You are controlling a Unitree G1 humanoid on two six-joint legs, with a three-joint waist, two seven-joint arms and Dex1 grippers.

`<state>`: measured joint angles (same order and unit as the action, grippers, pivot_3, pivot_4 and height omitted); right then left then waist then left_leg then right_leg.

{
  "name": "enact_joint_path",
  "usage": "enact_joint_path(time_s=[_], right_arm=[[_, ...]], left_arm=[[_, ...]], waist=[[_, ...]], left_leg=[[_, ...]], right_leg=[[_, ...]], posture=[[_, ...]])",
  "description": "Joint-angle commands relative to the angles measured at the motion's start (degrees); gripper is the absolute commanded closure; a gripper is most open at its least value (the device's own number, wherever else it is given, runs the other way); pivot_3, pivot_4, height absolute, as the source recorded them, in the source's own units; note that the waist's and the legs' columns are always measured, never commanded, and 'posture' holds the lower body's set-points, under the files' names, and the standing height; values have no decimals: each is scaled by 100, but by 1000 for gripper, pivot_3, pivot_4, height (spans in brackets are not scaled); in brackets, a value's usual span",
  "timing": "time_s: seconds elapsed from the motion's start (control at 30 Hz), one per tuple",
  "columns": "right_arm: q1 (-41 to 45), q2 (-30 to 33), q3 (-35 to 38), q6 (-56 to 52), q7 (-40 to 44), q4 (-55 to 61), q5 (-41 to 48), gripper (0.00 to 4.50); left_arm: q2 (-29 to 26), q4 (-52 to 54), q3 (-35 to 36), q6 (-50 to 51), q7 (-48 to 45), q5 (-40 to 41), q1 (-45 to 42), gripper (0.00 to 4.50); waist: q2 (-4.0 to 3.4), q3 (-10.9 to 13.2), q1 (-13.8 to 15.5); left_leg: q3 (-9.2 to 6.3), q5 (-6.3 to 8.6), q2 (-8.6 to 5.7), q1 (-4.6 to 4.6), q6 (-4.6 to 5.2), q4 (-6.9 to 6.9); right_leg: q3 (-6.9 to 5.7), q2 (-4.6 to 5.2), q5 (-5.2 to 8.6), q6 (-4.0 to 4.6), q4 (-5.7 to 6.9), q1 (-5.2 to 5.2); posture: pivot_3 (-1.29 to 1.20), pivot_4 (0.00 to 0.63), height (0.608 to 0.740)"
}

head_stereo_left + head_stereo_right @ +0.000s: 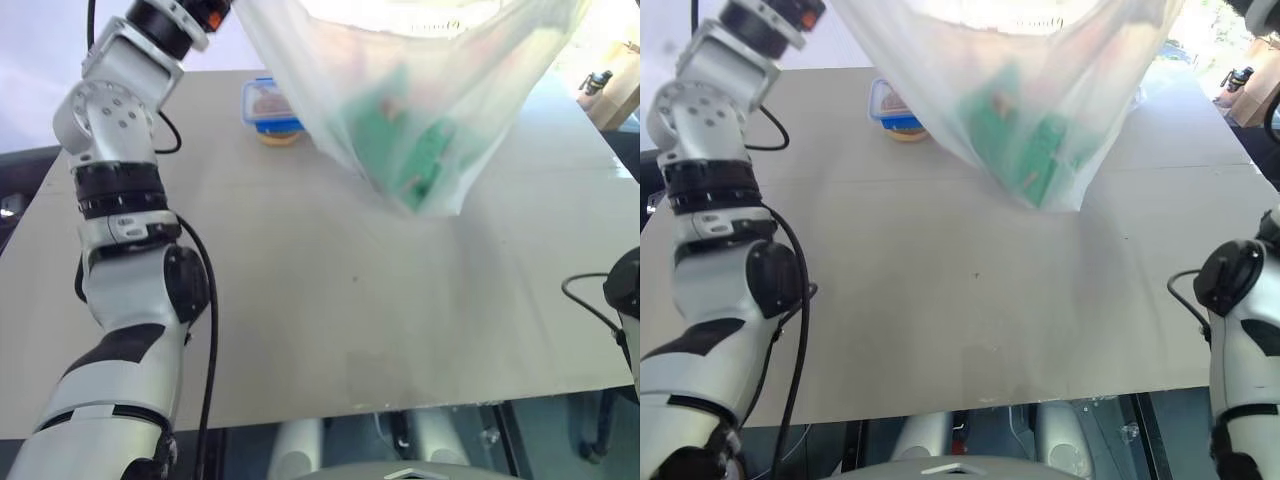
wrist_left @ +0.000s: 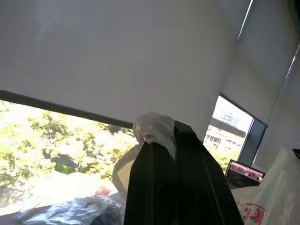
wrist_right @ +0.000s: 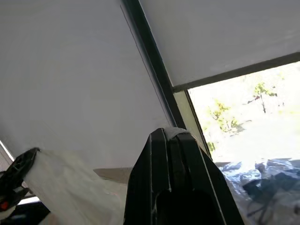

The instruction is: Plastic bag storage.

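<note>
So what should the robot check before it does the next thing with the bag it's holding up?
1. Left end effector shut on the plastic bag: ok, white plastic bunched at its tips.
2. Right end effector shut on the bag: ok, a thin strip of film at its tips.
3. Bag lifted off the table: ok.
4. Green things settled low inside: ok.
5. Blue-lidded box away from the bag: cannot tell.
</note>
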<state>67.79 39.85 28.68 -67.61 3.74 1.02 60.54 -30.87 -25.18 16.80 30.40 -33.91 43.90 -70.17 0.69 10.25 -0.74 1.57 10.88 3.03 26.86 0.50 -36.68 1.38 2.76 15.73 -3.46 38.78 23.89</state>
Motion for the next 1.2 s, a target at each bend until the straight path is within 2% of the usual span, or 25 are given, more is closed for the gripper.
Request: enact_joint_path(time_s=[0.03, 0.17, 0.3, 0.43, 0.57, 0.63, 0.67, 0.7, 0.77, 0.8, 0.83, 0.93, 1.0, 1.03, 1.07, 1.13, 1.2], right_arm=[[-1072, 274, -345, -110, 261, 1610, 21, 4500], [-2449, 110, -516, 12, 299, 2768, 124, 4500], [-3568, 234, -943, 145, 526, 3573, -120, 4500], [-4870, 232, -2225, 888, 726, 3909, -1336, 4500], [-5524, 244, -3334, 2142, 1045, 3453, -2796, 4500], [-5819, 330, -3572, 2652, 1271, 3318, -3302, 4500], [-5951, 284, -3397, 2788, 1429, 3279, -3241, 4500], [-6105, 222, -3113, 2926, 1489, 3299, -3187, 4239], [-6356, 199, -2652, 3168, 1648, 3465, -3117, 3661], [-6438, 207, -2552, 3254, 1715, 3541, -3138, 3039], [-6606, 221, -2322, 3309, 1812, 3709, -3058, 2809], [-7088, 306, -1713, 3480, 2084, 4092, -2988, 1336], [-7636, 381, -1138, 3500, 2447, 4343, -2795, 289], [-7920, 397, -869, 3567, 2620, 4422, -2783, 0], [-8198, 392, -605, 3656, 2749, 4432, -2838, 0], [-8678, 365, -261, 4011, 2924, 4423, -3198, 0], [-8980, 271, -37, 4314, 3044, 4371, -3405, 0]], left_arm=[[-21, 1573, -297, 92, 376, -422, 876, 4417], [325, 2901, -606, 277, 1105, -762, 2100, 4417], [465, 3557, -954, 341, 1371, -1155, 2988, 4417], [859, 3475, -1527, 105, 1739, -1907, 3652, 4417], [1205, 3352, -1736, -22, 1894, -2273, 3989, 4417], [1314, 3519, -1565, -77, 1812, -2150, 4296, 4417], [1257, 3703, -1426, 26, 1655, -1951, 4462, 4417], [1154, 3924, -1267, 193, 1455, -1690, 4646, 4471], [1070, 4269, -860, 280, 1319, -1302, 4963, 3944], [1056, 4349, -732, 310, 1315, -1191, 5053, 3555], [923, 4507, -638, 345, 1136, -1066, 5256, 3381], [690, 4869, -322, 530, 948, -711, 5672, 1926], [554, 5132, -186, 250, 907, -891, 6043, 912], [527, 5229, -99, 186, 979, -974, 6217, 467], [670, 5223, 39, -180, 1050, -1075, 6338, 38], [782, 5121, 312, -482, 1061, -1035, 6545, 38], [602, 5050, 523, -415, 781, -859, 6797, 38]], waist=[[0, 0, -7], [2, -3, 7], [2, -4, 16], [21, -19, 32], [23, -19, 16], [23, -19, 8], [23, -19, 4], [23, -19, 0], [23, -19, -2], [23, -19, 2], [23, -19, 10], [23, -20, 23], [26, -21, 49], [27, -22, 68], [28, -23, 80], [33, -26, 113], [35, -31, 115]], left_leg=[[0, 0, 0, 0, 0, 0], [-1, 0, 4, -12, 0, -21], [-8, 7, 3, -13, 11, -53], [-25, 15, 0, -44, 28, -74], [-21, 16, -4, -97, 30, -76], [-20, 16, -4, -110, 30, -78], [-19, 16, -3, -113, 30, -76], [-20, 16, -1, -114, 30, -75], [-22, 16, 4, -112, 29, -68], [-24, 16, 6, -111, 28, -64], [-24, 17, 6, -111, 28, -64], [-23, 17, 6, -115, 28, -64], [-24, 17, 5, -116, 28, -66], [-25, 17, 4, -117, 28, -66], [-24, 17, 4, -118, 28, -67], [-21, 18, 4, -122, 28, -67], [-23, 17, 6, -126, 28, -69]], right_leg=[[1, 0, 0, 0, 0, 0], [4, 1, 0, 0, -1, -15], [2, -1, -1, -1, 17, -19], [-10, -5, -7, -9, 22, -59], [-2, -4, -6, -11, 10, -112], [1, -5, -6, -12, 11, -120], [3, -6, -6, -11, 11, -121], [3, -7, -6, -11, 12, -121], [2, -11, -6, -10, 12, -118], [-1, -11, -6, -10, 12, -117], [-2, -11, -6, -10, 11, -117], [-3, -9, -5, -10, 7, -124], [-7, -8, -5, -10, 5, -129], [-7, -7, -5, -10, 4, -131], [-7, -6, -5, -10, 3, -133], [-5, -4, -5, -9, 0, -138], [-6, -7, -5, -9, 3, -137]], posture=[[0, 150, 740], [0, 150, 740], [0, 150, 740], [0, 150, 740], [0, 150, 740], [0, 150, 740], [0, 150, 740], [0, 150, 740], [0, 150, 740], [0, 150, 740], [0, 150, 740], [0, 150, 740], [0, 150, 740], [0, 150, 740], [0, 150, 740], [0, 150, 740], [0, 150, 740]])
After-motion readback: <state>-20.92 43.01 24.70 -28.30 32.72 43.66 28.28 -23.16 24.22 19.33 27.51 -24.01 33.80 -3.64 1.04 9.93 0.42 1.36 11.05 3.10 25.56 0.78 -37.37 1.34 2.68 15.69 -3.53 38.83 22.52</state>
